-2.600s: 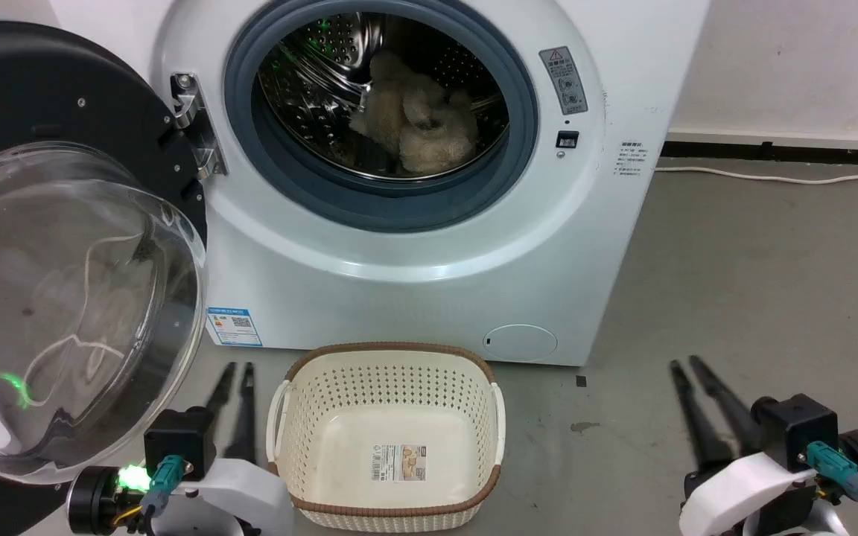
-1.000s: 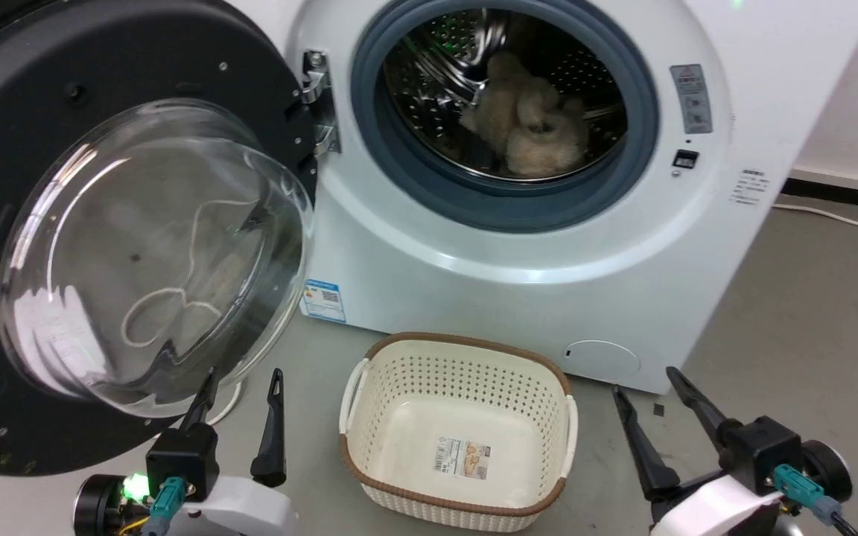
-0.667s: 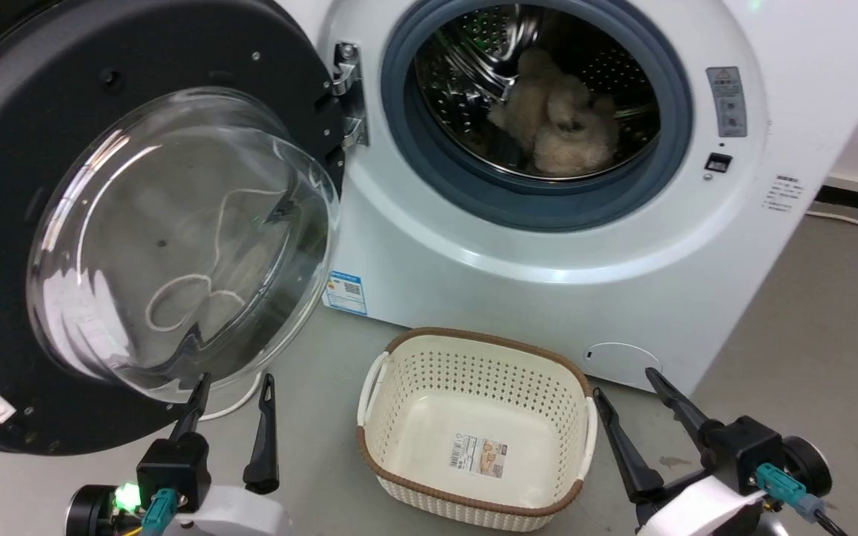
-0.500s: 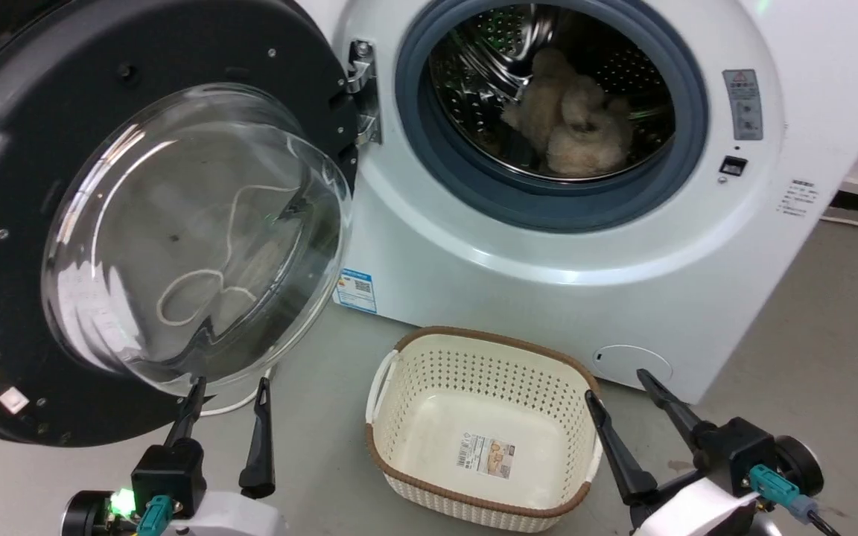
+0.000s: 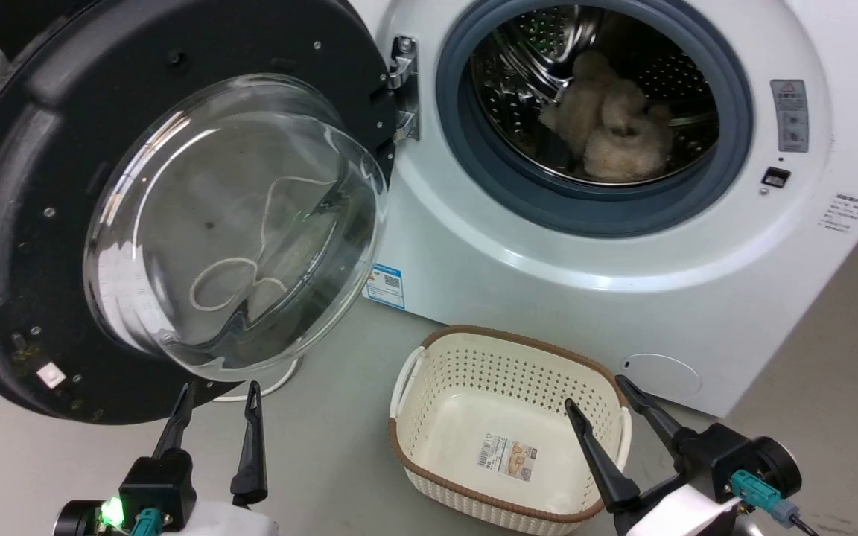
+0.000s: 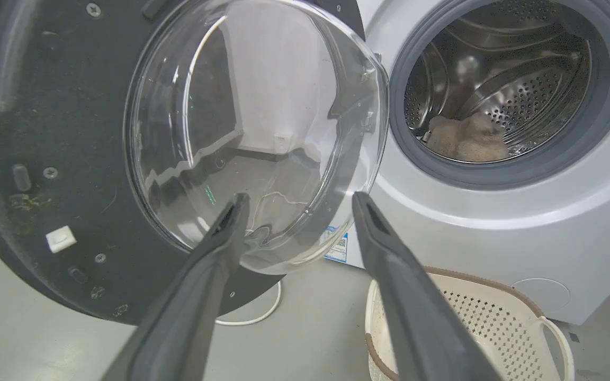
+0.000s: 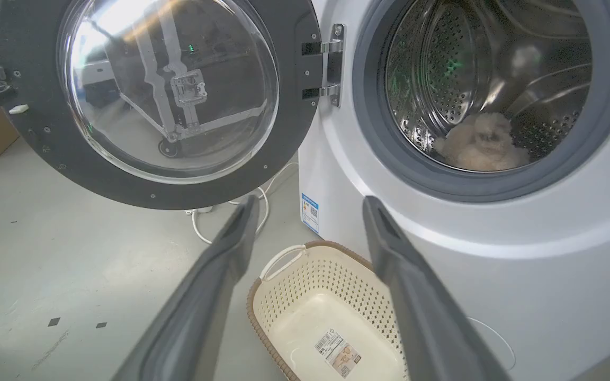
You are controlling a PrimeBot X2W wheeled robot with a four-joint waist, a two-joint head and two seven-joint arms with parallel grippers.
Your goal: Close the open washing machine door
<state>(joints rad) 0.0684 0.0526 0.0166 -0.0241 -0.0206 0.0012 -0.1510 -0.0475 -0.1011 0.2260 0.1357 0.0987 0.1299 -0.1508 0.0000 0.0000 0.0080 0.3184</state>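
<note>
The left gripper is spread wide and empty, its fingers pointing far, just below the lower edge of the washing machine door; no contact is evident. The door hangs swung fully out to the left of the washing machine, its glass bowl facing the robot and its hinge beside the drum opening.

To close it well, the gripper probably needs to get behind the free left rim and push on the black frame, not the glass, sweeping right in an arc about the hinge until the latch clicks. The basket on the floor near the machine's front looks low enough to clear.

The left arm sits low at the near left. The right gripper, also open and empty, angles over the basket's near right corner.
</note>
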